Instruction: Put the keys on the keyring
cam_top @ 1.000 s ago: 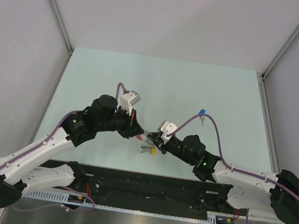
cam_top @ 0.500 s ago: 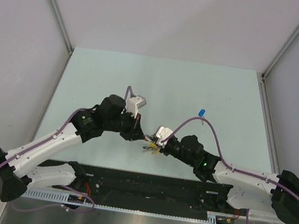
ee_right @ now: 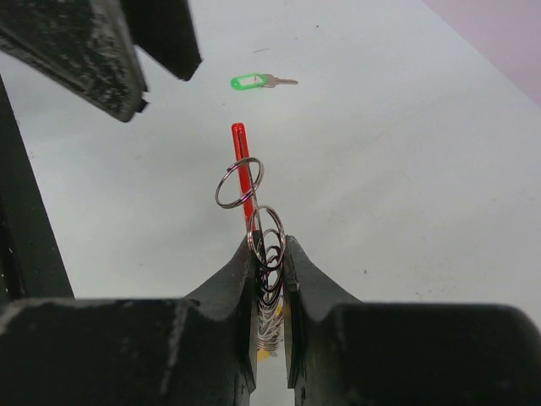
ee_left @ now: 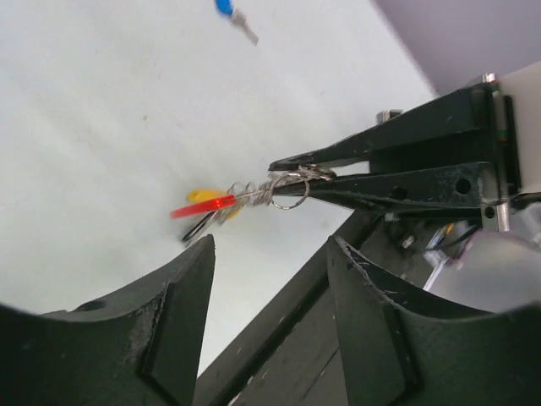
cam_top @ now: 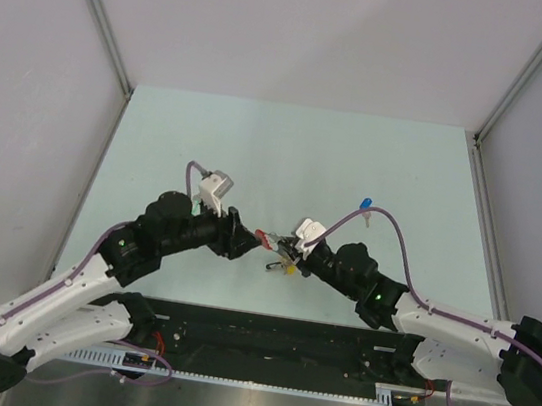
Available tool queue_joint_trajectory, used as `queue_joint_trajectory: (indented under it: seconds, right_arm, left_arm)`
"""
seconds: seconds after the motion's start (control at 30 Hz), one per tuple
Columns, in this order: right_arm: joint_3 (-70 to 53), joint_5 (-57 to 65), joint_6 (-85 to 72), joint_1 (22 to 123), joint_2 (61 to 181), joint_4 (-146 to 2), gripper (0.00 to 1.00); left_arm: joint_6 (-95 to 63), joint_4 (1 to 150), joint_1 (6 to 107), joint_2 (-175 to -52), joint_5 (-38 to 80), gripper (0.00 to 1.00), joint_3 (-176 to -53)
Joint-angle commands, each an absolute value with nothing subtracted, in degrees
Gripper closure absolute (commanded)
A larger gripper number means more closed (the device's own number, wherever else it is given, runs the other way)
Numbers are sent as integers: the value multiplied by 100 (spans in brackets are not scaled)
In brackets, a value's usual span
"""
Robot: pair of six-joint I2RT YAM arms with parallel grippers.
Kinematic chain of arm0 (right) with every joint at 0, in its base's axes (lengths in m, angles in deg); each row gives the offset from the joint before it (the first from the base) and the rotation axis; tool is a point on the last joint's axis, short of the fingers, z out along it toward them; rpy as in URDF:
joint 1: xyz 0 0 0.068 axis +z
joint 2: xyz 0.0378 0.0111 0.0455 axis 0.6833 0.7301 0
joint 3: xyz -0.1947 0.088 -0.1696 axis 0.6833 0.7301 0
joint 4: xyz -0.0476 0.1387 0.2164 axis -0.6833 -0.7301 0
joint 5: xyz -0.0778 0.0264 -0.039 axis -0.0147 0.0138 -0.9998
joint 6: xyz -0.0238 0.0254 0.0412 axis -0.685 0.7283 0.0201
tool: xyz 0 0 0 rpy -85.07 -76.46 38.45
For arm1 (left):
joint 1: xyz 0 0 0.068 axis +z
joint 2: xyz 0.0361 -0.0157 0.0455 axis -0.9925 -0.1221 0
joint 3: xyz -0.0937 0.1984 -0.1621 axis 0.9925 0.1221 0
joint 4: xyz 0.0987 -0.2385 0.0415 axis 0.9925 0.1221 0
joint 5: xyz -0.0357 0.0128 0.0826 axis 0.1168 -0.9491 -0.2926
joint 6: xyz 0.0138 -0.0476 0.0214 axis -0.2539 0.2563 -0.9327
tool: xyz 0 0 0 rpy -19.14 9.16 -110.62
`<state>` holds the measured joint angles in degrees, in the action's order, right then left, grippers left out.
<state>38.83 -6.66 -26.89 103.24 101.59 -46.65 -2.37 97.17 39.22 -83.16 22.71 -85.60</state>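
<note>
From above, we see the right pincer (cam_top: 290,249) pinching the keyring (cam_top: 273,245) and holding it up off the table (cam_top: 259,141), likely so a key can slide on. The left pincer (cam_top: 243,237) sits just beside it, spread wide and holding nothing. The blue key (cam_top: 365,203) lies well apart, behind the right arm.

In the left wrist view, our own fingers (ee_left: 182,338) gape, and the ring pokes out sideways from the other pincer's tips.

In the right wrist view, the jaws press tight on the rings. The green key (ee_right: 251,82) lies on the table beyond, not yet on the ring.

A second ago the left pincer was squeezed shut right at the ring. Now it has opened. The blue key has not moved.
</note>
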Motion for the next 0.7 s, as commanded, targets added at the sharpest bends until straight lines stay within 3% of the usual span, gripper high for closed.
queue_joint_trajectory:
  seconds: [0.0, 0.2, 0.5, 0.67]
  right_arm:
    - [3650, -945, -2256, 10269, 9929, -4394, 100]
    - [3650, -1323, -1667, 10295, 9911, -4297, 100]
    - [3650, -1815, -1184, 10532, 10043, -4086, 100]
    - [3650, -2044, -1069, 10629, 10070, -3989, 100]
  left_arm:
    - [802, 8390, 3886, -7744, 2075, 39, -7779]
    - [2437, 6257, 3799, -7330, 2075, 40, -6531]
    - [3396, 4585, 3579, -7664, 1504, 47, -6012]
    - [3835, 4503, 3491, -7883, 1056, 49, -5976]
